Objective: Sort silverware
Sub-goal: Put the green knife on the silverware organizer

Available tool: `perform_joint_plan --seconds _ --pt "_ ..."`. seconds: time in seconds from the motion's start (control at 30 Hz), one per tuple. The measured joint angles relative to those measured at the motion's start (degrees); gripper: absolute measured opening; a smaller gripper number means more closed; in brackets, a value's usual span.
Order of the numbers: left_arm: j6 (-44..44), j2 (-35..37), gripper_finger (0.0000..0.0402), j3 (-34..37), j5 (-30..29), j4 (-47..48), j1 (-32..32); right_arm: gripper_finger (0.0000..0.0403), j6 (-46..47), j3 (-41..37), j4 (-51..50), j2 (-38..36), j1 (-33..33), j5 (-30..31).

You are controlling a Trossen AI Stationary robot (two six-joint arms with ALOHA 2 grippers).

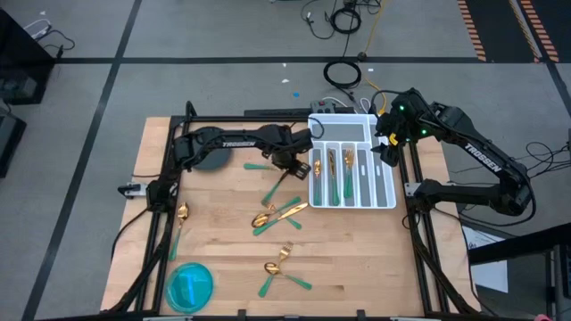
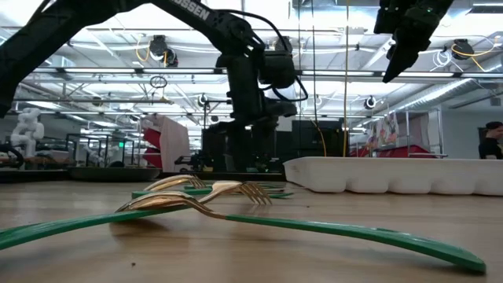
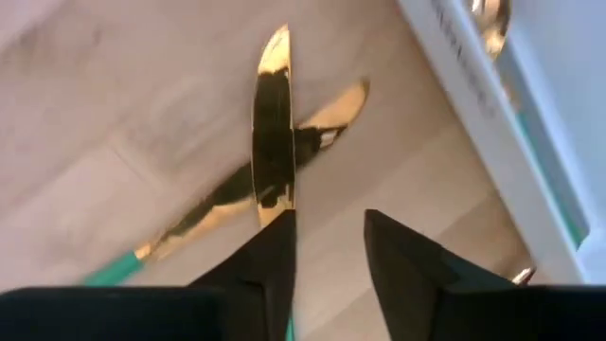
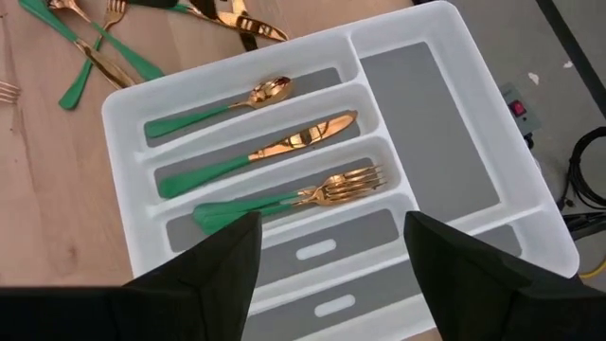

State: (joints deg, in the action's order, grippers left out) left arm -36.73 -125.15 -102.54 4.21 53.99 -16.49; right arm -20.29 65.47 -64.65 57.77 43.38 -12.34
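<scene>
The silverware has shiny gold heads and slim green handles. Pieces lie in three of the white tray's long slots, one kind to a slot, handles pointing the same way: a spoon (image 4: pixel 222 103), a knife (image 4: pixel 260 150) and forks, side by side. Just beside the tray on the wooden table, a knife (image 3: pixel 273 133) crosses over another gold piece (image 3: pixel 256 185). Near the table's middle a small cluster (image 1: pixel 278 214) lies overlapped, a fork, a spoon and a knife among them, handles fanning outward. Nearer the front edge, another small group (image 1: pixel 281 267) lies crossed. A lone spoon (image 1: pixel 179 223) rests well apart near the left edge, and one green handle (image 1: pixel 257 165) lies farther back.
</scene>
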Motion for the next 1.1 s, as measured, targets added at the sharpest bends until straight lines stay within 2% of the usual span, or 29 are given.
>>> perform_joint_plan --seconds 0.13,0.33,0.47,0.7,0.87,1.1 --pt "0.1 -0.14 0.0167 0.04 0.0 3.67 0.98 0.0254 -0.02 0.0 -0.65 0.0 0.01 0.0" --pt "-0.09 -0.14 0.0189 0.07 -1.02 11.81 3.2 0.0254 0.02 0.0 -0.63 0.01 0.01 0.0" --pt "-1.03 -0.14 0.0192 0.74 -1.7 10.97 5.2 0.0254 0.04 0.0 -0.59 0.01 0.02 -0.02" --pt "-2.01 -0.14 0.0192 0.76 -6.78 11.05 6.6 0.0254 0.04 0.0 -0.82 0.01 0.01 -0.02" --pt "-2.14 -0.12 0.0192 1.53 -6.7 10.3 6.43 0.0254 -0.07 0.0 -0.83 -0.01 0.0 -0.02" --pt "-3.48 -0.08 0.0193 6.91 -3.93 7.87 6.49 0.0254 -0.32 0.0 -0.87 0.01 0.01 -0.09"
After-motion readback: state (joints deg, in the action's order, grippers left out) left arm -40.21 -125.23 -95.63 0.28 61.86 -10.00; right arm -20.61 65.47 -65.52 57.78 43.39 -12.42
